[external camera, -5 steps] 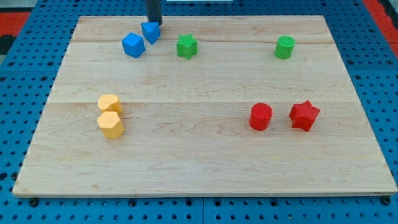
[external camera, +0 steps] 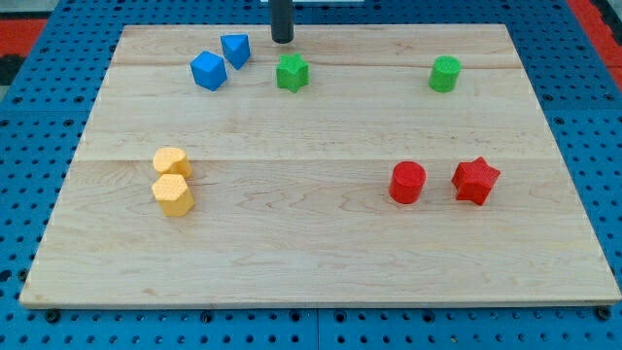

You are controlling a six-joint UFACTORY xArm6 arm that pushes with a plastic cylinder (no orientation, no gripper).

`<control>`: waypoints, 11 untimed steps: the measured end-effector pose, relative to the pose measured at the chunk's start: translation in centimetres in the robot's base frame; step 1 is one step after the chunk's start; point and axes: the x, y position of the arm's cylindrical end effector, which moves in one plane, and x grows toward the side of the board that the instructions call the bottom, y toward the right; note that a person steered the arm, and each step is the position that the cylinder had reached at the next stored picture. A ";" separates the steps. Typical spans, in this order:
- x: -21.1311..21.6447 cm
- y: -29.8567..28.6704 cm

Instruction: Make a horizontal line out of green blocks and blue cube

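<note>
Pale wood makes up the worktop (external camera: 321, 253), a planked board lying on a blue pegboard surface (external camera: 29, 117). The arm carries no jaws at all, so nothing is gripped; it ends in a plain dark rod, and my tip (external camera: 282, 41) stands near the view's top edge of the board, touching no block.

Just below the tip and slightly toward the view's right sits the green star-shaped block (external camera: 292, 72), close to it but apart. Toward the view's left of the tip lies a blue block (external camera: 235, 49) with angled faces, its exact shape hard to make out, and just beyond it, lower and further left, the blue cube (external camera: 208, 71). These two blue pieces are near each other with a narrow gap between them. Well off to the view's right, at about the same height as the green star, stands the green cylinder (external camera: 445, 74), alone.

On the view's left half, lower down, two yellow blocks sit touching, one above the other: an upper yellow block (external camera: 171, 161) and a lower yellow block (external camera: 173, 194), rounded or many-sided. On the view's right half, at a similar height, a red cylinder (external camera: 407, 182) stands just beside a red star-shaped block (external camera: 475, 180), the two apart.
</note>
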 end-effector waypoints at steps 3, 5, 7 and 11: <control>1.5 -3.0; 1.5 -7.7; 2.3 -7.7; 6.0 1.0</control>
